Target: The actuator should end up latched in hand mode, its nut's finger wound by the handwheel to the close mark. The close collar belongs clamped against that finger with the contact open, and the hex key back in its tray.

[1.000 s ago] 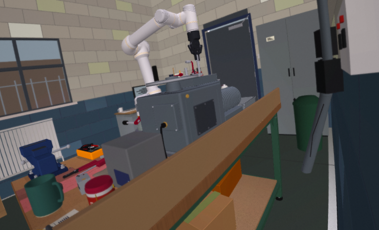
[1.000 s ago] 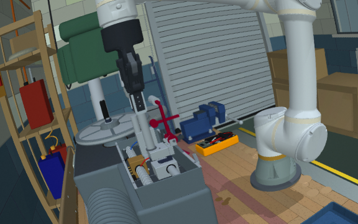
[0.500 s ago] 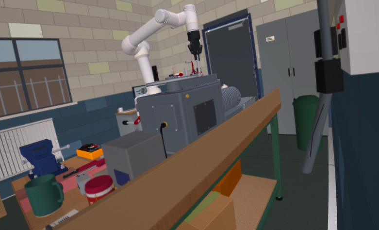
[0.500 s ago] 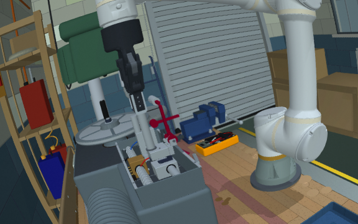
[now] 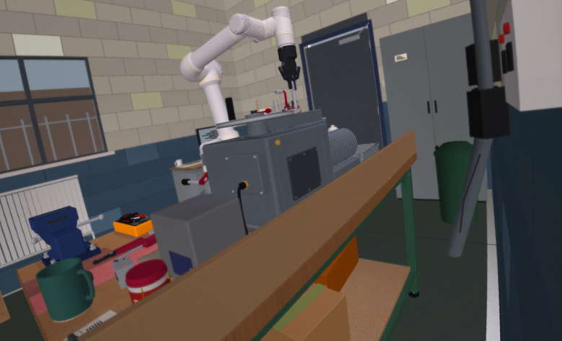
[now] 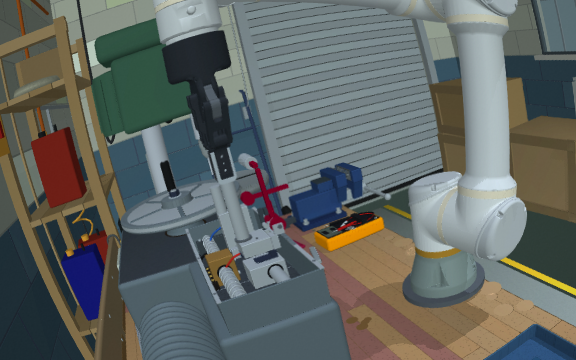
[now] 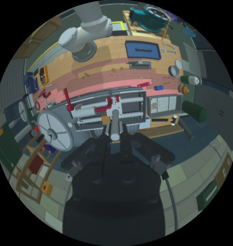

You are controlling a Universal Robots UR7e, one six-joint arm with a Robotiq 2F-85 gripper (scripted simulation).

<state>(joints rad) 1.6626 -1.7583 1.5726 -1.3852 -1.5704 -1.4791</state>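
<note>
My gripper [image 6: 222,172] is closed around the upright grey hex key [image 6: 233,210] above the open actuator housing [image 6: 248,260]. The key stands with its lower end in the grey collar block [image 6: 262,243] on the rod. A second collar block [image 6: 266,267] sits nearer on the same rod. The brass nut [image 6: 219,264] rides the threaded spindle [image 7: 121,116] beside them. The grey handwheel [image 6: 188,206] lies flat at the housing's far end. The red lever [image 6: 263,195] stands beside it. The blue tray [image 7: 143,49] lies on the bench by my base.
A roller shutter [image 6: 338,90] and green drill press [image 6: 138,90] stand behind. A blue vise [image 6: 325,192] and yellow meter [image 6: 348,231] sit on the bench. A wooden shelf rack [image 6: 33,165] stands left. Small tools and tins [image 7: 174,68] lie by the tray.
</note>
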